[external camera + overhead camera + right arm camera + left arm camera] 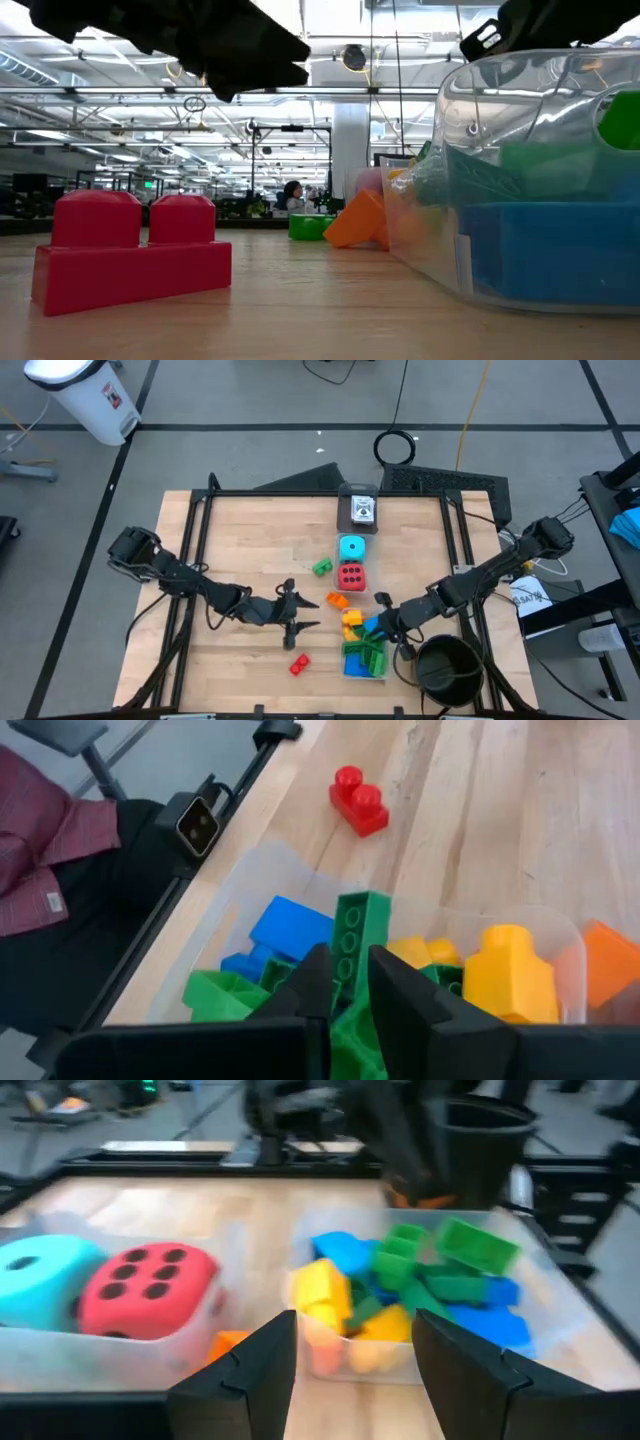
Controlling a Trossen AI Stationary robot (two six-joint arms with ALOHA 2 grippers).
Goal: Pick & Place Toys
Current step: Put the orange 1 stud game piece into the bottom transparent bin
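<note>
- Red two-stud brick (130, 250) sits closest to the low camera, alone on the bare wood of the table (250, 540); from above it lies near the front edge, just left of the clear box (365, 657).
- Clear box holds a heap of bricks: green, blue and yellow, piled above its rim; right wrist view shows a blue brick (290, 927) and a yellow brick (508, 975) inside.
- Right gripper (384, 622) is over the box's far end; fingers narrow, shut above the heap, holding nothing.
- Left gripper (300, 613) hovers over bare wood left of the box, fingers spread wide, holding nothing.
- Red die (351, 576) and cyan die (351, 547) sit side by side, touching, in a second clear container (120, 1355) toward the table's far side.
- Small green brick (322, 567) lies just left of the dice; orange brick (338, 600) lies between red die and box.
- White picture card (363, 510) rests near the far edge.
- Black round bowl (448, 666) stands right of the box, at the front right corner.
</note>
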